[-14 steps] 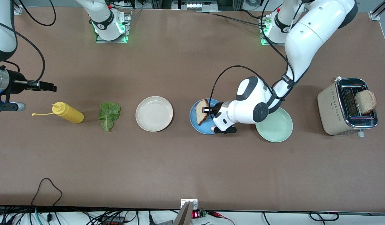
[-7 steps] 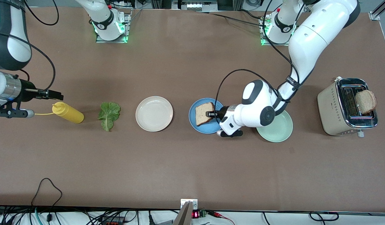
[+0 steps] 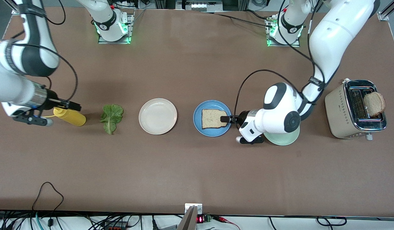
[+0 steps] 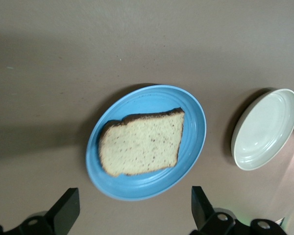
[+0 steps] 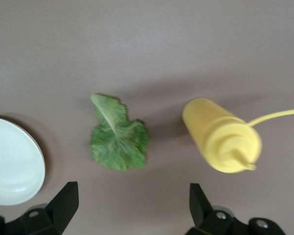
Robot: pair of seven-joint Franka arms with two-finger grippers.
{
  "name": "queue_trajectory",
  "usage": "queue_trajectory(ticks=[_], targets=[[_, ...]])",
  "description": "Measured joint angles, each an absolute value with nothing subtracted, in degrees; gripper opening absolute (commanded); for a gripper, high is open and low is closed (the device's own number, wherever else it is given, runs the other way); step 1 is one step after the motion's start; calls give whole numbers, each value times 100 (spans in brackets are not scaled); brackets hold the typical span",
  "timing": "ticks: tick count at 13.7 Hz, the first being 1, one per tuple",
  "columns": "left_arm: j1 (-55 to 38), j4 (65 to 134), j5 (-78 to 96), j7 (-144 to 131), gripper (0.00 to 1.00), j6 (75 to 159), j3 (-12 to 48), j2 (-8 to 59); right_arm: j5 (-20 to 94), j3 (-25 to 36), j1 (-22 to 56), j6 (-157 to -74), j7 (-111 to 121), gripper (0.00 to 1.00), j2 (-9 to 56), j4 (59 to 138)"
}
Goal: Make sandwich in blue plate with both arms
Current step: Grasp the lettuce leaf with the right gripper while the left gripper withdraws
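Note:
The blue plate (image 3: 212,133) holds one bread slice (image 3: 212,118) lying flat. In the left wrist view the bread slice (image 4: 142,143) rests free on the blue plate (image 4: 193,122). My left gripper (image 3: 225,119) is open and empty over the plate's rim toward the left arm's end; its open jaws (image 4: 133,205) are clear of the bread. The lettuce leaf (image 3: 111,118) lies on the table toward the right arm's end. My right gripper (image 3: 74,106) hangs open and empty over the yellow bottle (image 3: 72,118), short of the lettuce (image 5: 118,138). A second bread slice (image 3: 374,104) sticks out of the toaster (image 3: 343,111).
A cream-white plate (image 3: 158,116) sits between the lettuce and the blue plate. A pale green plate (image 3: 281,138) lies partly under the left arm. The yellow squeeze bottle (image 5: 223,141) stands upright beside the lettuce.
The left gripper opened and let go of the bread, which dropped flat onto the blue plate; the left hand drew back toward the green plate. The right arm moved in over the yellow bottle.

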State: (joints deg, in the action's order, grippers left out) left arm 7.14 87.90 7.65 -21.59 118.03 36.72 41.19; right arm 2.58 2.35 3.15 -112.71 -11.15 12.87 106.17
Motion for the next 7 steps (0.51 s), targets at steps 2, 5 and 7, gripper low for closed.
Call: queue_trajectory(ticks=[2, 5, 7], targets=[[838, 8786, 351, -2172, 100, 11464, 3666, 3719, 256, 106, 399, -11695, -1169, 100, 1339, 10863], [1193, 8779, -301, -2164, 100, 11001, 3657, 3311, 237, -187, 426, -12468, -1174, 100, 1682, 11127], [1418, 8774, -693, -2152, 100, 10874, 3653, 3134, 124, -264, 451, -12880, -1124, 100, 2028, 11182]])
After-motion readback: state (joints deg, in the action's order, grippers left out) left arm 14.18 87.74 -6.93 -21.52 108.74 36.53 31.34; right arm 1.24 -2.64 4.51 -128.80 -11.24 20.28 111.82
